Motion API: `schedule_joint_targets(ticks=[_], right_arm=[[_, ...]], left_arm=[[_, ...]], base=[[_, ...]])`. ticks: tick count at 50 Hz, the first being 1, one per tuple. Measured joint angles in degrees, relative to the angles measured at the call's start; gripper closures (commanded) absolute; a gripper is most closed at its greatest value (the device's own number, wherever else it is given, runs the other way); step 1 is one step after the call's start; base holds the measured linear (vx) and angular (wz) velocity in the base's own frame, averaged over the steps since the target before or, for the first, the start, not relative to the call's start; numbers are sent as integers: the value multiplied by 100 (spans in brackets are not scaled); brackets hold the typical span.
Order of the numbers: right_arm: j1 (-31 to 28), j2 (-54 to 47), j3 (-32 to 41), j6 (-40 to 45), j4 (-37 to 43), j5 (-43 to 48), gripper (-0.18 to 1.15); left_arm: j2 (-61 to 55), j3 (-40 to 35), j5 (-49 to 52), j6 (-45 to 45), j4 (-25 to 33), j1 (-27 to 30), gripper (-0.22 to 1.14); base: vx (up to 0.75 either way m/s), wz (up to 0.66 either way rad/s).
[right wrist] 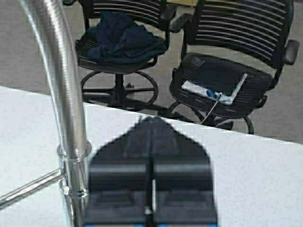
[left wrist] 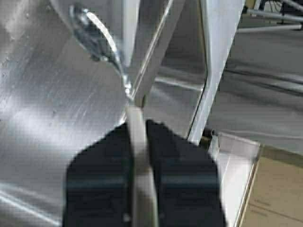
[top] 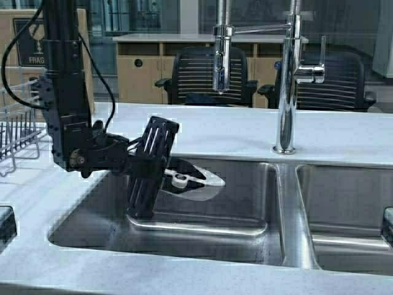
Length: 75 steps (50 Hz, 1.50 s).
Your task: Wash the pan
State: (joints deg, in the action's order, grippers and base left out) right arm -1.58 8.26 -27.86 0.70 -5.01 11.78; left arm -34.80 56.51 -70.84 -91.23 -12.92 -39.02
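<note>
The white pan hangs tilted on edge inside the left sink basin, its stubby white handle pointing left. My left gripper reaches down into the basin and is shut on that handle. In the left wrist view the handle runs between the shut fingers of my left gripper, and the pan's rim shows edge-on beyond them. My right gripper is shut and empty, close beside the faucet's coiled hose, over the white counter. It does not show in the high view.
The pull-down spray head hangs above the left basin's back edge. The tall tap column stands between the basins, with the right basin beside it. A wire dish rack sits on the counter at far left. Office chairs stand behind.
</note>
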Motion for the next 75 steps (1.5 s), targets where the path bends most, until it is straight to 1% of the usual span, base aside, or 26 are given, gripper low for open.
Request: schedule_joint_targets(ticks=[4,8,13,17,21,27,30,34,41,46,50,53,54,62,65,69,75], right_arm=[[-9,176,-176,0,9,35,92],[-26,387,-334,-9,9,79,92],[-35,694,-571,9,18,88,92],[-26,993,-791,9,9,97,92],[-9,1318,-1028,18,9,105,92],[-26,1784,-1433,26,35,264,92],[-26,2021,-1617,26,53,369,92],[-18,2312,-1846,26,79,448,92],[-26,2610,-2083,26,88,475,92],[-18,2698,-2145,26,97,483,92],[-18,2725,-2153,26,88,483,92],[-18,2742,-2153,35,97,483,92],[-18,2742,-2162,35,88,475,92],[-18,2795,-2162,141,97,483,92],[-18,2830,-2162,193,97,483,92],[-18,2900,-2162,202,97,483,92],[-18,2962,-2162,202,105,483,92]], left_arm=[[-158,-123,-325,-9,-352,-9,89],[-519,-325,-1090,-26,-624,-18,89],[-1011,-519,-2021,-79,-642,-79,89],[-1292,-510,-2276,-79,-510,-62,89],[-1424,-404,-2303,-26,-281,-53,89],[-1441,-202,-2276,352,149,-44,89],[-1327,-88,-2021,598,360,-9,89],[-1037,97,-1336,703,589,-9,89],[-483,149,211,853,659,-9,89],[88,35,1837,1116,571,-26,89],[633,-220,3393,1485,316,-26,89],[1028,-554,4693,1978,9,-35,89],[1107,-633,4975,2101,-62,-35,89],[1714,-1679,8130,3885,-721,-62,89],[1811,-1995,9123,4421,-949,-53,89],[1898,-2224,10028,4729,-1204,-35,89],[2083,-2285,10591,4799,-1547,-18,89]], base=[[0,0],[0,0],[0,0],[0,0],[0,0],[0,0],[0,0],[0,0],[0,0],[0,0],[0,0],[0,0],[0,0],[0,0],[0,0],[0,0],[0,0]])
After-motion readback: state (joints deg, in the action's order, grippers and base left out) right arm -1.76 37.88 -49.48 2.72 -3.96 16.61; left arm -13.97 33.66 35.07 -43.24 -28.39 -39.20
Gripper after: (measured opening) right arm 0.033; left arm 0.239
